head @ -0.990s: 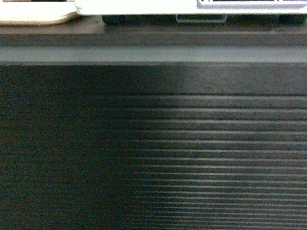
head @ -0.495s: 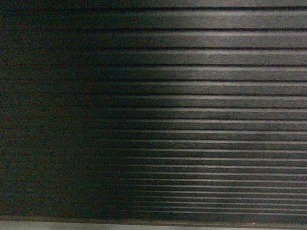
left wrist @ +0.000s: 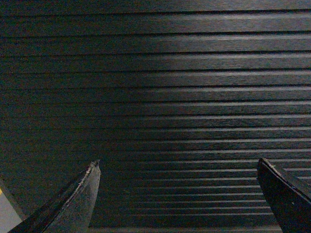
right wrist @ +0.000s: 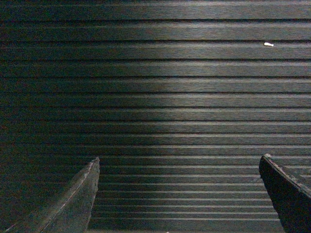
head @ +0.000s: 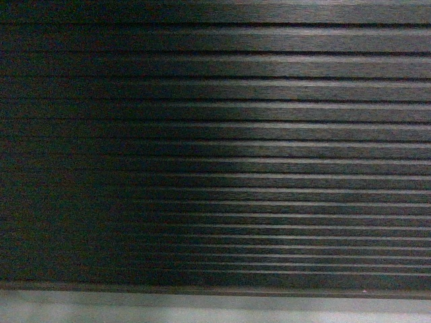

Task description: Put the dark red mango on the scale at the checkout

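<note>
The head view has slid down since a moment ago: the counter top with the white things on it is gone from the picture, and the grey floor at the bottom shows as a thicker strip than it did half a second back. Now the head view shows only the dark front of the checkout, with its long lines running side to side. The left side of that front is darker and the right side catches more light.

In the left wrist view, the left gripper points at the same lined front. Its two dark fingers stick up from the bottom corners, far apart from each other, with nothing between them, so this gripper is spread wide and holds nothing. A small pale bit of floor peeks out at the bottom left corner.

In the right wrist view, the right gripper looks much the same. Its fingers are far apart too, and the gap between them is bare, so it is let go and holds nothing. A tiny white speck sits on the panel near the top right.

The mango and the scale do not show in any of the three views, so I cannot tell where they are
</note>
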You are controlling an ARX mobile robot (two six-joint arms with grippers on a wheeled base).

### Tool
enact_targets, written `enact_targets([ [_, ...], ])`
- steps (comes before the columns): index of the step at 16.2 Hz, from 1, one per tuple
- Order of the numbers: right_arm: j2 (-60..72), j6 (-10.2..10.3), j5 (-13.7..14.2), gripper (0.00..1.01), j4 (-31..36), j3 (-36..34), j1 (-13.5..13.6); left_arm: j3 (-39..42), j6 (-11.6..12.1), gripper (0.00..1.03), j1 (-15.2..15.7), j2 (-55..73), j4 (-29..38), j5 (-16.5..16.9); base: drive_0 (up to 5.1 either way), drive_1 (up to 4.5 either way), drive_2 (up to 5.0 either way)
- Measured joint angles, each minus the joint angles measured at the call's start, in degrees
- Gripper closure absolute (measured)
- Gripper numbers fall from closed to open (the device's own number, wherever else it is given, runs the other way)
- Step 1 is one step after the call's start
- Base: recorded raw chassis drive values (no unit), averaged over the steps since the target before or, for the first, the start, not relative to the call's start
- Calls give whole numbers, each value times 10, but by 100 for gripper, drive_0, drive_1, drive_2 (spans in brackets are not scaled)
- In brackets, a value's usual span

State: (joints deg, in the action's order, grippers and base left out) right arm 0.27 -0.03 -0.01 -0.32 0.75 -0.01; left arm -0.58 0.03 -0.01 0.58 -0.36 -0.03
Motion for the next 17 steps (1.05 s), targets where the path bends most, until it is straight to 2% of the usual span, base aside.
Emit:
enact_targets([
  [17, 0, 0, 0, 3, 0, 0, 0, 0, 0, 5, 0, 0, 0, 0, 0, 0, 0],
])
